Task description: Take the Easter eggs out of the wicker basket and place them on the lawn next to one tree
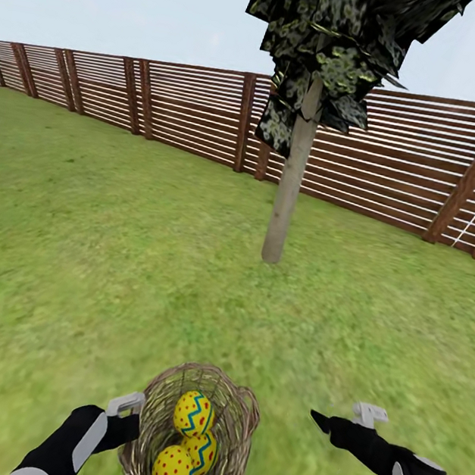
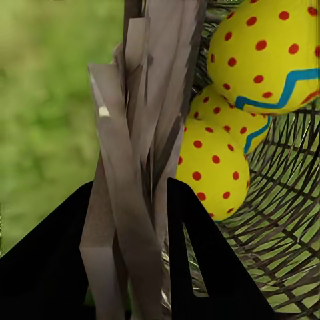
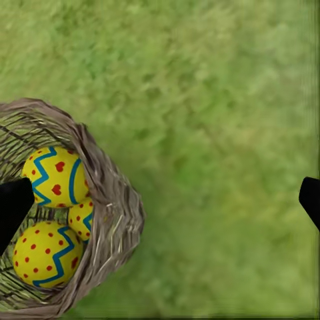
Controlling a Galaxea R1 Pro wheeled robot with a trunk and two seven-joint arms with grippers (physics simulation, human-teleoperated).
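The wicker basket (image 1: 229, 412) was held above the lawn (image 1: 75, 242), near and centre, with the three Easter eggs (image 1: 194, 412) stacked inside. Its left rim was clamped between the jaws of the left gripper (image 2: 133, 227). The right gripper (image 1: 343, 419) was held to the right, jaws wide apart. The tree (image 1: 288, 192) stood farther off, before the fence (image 1: 174, 105). No writing could be read.
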